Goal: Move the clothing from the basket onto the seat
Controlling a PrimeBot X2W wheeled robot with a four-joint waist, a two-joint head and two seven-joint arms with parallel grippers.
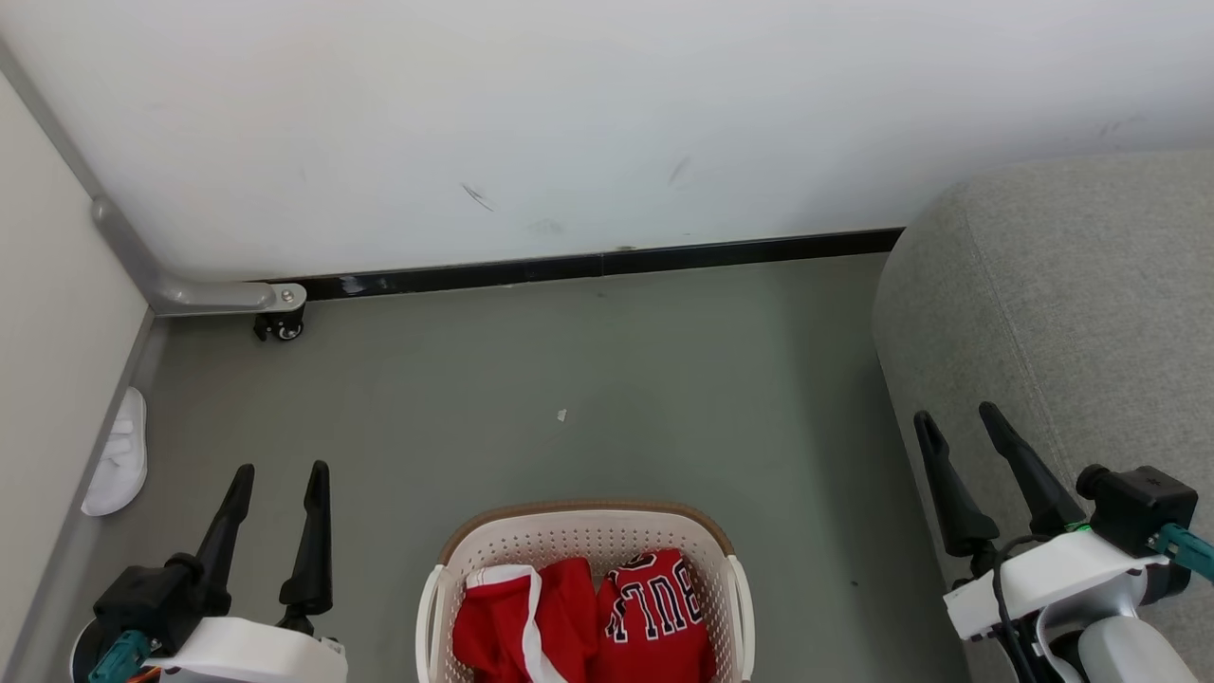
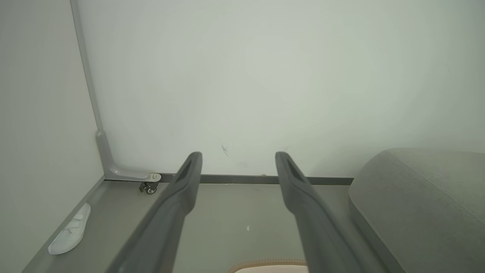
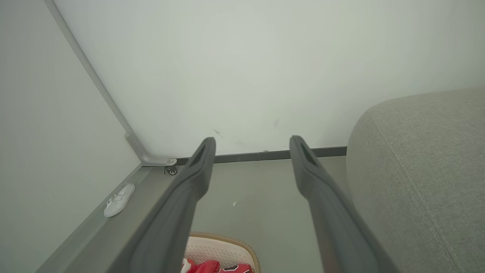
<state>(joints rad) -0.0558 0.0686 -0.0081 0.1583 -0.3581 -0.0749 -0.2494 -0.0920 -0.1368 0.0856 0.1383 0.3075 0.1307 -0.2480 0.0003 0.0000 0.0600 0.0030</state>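
- Clothing [image 1: 588, 617], two red pieces with white trim, lies in the basket [image 1: 588, 509] at the bottom middle of the head view. It sits between the two tools, and neither touches it.
- The left tool [image 1: 282, 470] stands at the lower left of the head view. Its two dark fingers are spread apart with nothing between them, above the floor [image 1: 607, 379] to the left of the basket.
- The right tool [image 1: 957, 414] stands at the lower right, its fingers also parted and empty. In the head view they overlap the rounded front edge of the seat [image 1: 1072, 304]; I cannot tell whether they touch it.
- The basket is cream-white perforated plastic with a brown rim and side handles. Inside it, the shorts [image 1: 517, 621] lie on the left and the jersey [image 1: 659, 607], with black-and-white lettering, on the right. The two pieces touch each other.
- Bare grey floor runs from the basket's far rim to the black baseboard [image 1: 664, 258] under the white wall [image 1: 569, 123]. One small white scrap [image 1: 561, 415] lies on it, well apart from the basket.
- The seat, in grey fabric with a visible seam, rises to the right of the basket. A strip of open floor lies between them.
- On the left a pale panel [image 1: 47, 285] closes the space. Its grey frame ends in a foot on a caster [image 1: 285, 327] in the corner by the wall.
- A white slipper [image 1: 119, 455] lies on the floor just beside the panel's lower edge, well apart from the clothing.
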